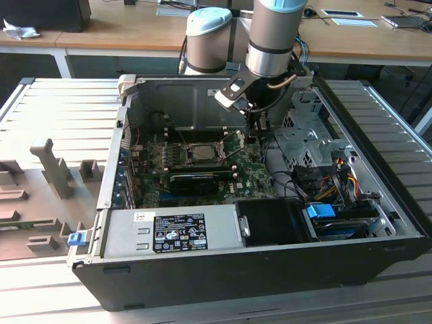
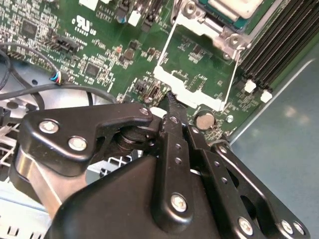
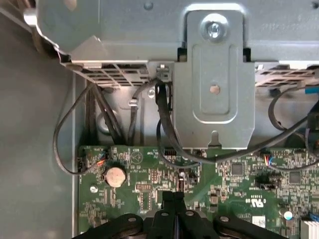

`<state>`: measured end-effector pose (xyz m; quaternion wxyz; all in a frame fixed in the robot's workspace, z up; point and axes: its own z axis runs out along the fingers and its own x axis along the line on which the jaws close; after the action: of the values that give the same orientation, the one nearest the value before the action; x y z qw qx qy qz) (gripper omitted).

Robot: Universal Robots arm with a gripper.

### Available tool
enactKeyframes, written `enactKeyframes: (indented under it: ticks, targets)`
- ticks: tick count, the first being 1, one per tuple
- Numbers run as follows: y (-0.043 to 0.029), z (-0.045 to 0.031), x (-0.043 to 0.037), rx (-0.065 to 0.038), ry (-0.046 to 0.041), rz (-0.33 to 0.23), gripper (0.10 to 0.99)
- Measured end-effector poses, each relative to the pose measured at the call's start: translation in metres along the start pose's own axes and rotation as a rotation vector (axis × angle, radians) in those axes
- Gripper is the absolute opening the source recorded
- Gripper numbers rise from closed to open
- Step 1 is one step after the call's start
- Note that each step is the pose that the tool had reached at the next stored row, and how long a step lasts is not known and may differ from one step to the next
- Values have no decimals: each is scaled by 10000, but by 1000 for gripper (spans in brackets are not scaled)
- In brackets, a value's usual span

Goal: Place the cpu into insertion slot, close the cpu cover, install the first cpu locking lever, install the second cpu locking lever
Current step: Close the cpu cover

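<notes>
Second wrist view: claw (image 2: pixel 169 98) pressed together, holding nothing, tip just at the free edge of the cpu cover (image 2: pixel 187 92), which is swung open beside the insertion slot (image 2: pixel 219 31). The cpu (image 2: pixel 232 6) looks seated there (good). Judgement: push that edge squarely and slowly.

The cpu (image 2: pixel 230 6), a pale grey square, lies flat in the insertion slot (image 1: pixel 183 154), a dark metal-framed socket on the green board, just above centre in the exterior view. The cpu cover (image 2: pixel 187 89), a thin silver cut-out frame, is swung open beside the slot.
</notes>
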<state>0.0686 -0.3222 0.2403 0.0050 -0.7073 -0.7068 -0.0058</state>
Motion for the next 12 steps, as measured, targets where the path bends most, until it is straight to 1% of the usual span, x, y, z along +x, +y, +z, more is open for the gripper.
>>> enactKeyframes:
  ticks: [2,3,4,6,10,11,12]
  targets:
    - [-2,-3,0,101,-1,1,106]
    - [-20,-8,0,179,-1,4,106]
    - [-34,-12,0,210,-1,3,106]
    - [-66,-12,0,220,0,2,106]
    - [-209,-17,0,220,-1,4,106]
    - [-256,-17,0,220,-1,2,106]
    - [-279,-17,0,221,-1,3,106]
